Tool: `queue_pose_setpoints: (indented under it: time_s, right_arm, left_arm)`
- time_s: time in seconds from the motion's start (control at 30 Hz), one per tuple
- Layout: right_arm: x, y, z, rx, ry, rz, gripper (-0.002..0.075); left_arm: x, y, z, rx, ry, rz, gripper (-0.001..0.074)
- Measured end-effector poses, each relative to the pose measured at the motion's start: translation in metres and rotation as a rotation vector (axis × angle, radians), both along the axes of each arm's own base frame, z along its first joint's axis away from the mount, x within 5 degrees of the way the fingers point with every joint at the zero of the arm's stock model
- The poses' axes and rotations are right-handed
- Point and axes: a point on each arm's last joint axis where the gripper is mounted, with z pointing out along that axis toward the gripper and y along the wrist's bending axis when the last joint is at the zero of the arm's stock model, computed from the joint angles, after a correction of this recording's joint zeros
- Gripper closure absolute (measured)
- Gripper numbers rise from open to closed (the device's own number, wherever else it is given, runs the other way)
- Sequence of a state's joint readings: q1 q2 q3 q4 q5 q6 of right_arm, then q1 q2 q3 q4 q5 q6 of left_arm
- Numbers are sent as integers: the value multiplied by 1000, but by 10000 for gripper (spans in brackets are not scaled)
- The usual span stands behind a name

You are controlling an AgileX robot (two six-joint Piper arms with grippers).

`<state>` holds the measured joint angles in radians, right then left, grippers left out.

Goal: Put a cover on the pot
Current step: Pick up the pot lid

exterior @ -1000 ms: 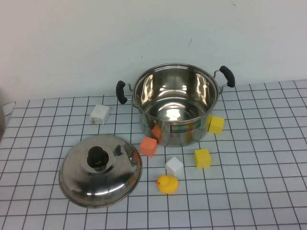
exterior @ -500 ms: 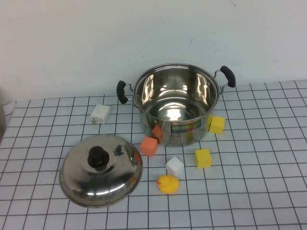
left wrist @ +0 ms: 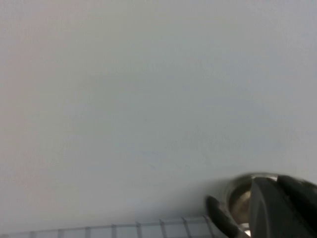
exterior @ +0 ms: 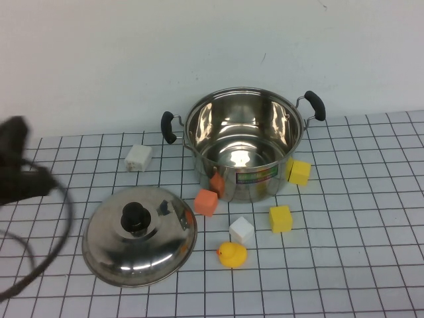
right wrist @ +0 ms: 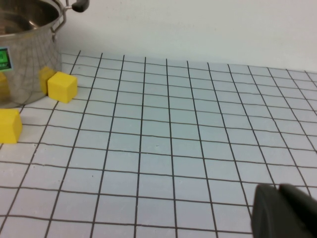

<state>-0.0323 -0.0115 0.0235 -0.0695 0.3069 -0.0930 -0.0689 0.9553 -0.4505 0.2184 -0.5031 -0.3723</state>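
The pot (exterior: 243, 142) stands uncovered at the table's (exterior: 371, 265) far centre, against the wall. Its lid (exterior: 140, 234) lies near-left of it, knob up, well apart. My left gripper (exterior: 16, 169) is at the left edge, beyond the lid. My right gripper (right wrist: 285, 210) is low over bare grid, well right of the pot.

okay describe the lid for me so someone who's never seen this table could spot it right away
Start at the pot, open at the back of the grid-patterned table. The lid lies flat on the table nearer the robot and to the pot's left, with the left gripper at that edge; the right gripper is out of view. It's the only steel dome, topped by a black knob.
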Motion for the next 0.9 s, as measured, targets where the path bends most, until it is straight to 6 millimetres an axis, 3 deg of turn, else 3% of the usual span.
queue_pose_setpoints:
  time_s: [0.2,0.33,0.43,0.5,0.73,0.9]
  right_arm:
    - [0,0,0,0,0,0,717]
    - [0,0,0,0,0,0,717]
    - [0,0,0,0,0,0,717]
    - [0,0,0,0,0,0,717]
    - [0,0,0,0,0,0,717]
    - [0,0,0,0,0,0,717]
  left_arm:
    - [51,-15,-45,-53,64,-119,736]
    - [73,-19,-83,-22,101,-140,731]
    - [82,-21,-106,7,116,-155,683]
    - [87,-22,-118,14,124,-161,609]
    - [103,-26,-160,72,197,-193,237]
    - [116,-27,-183,98,246,-203,174]
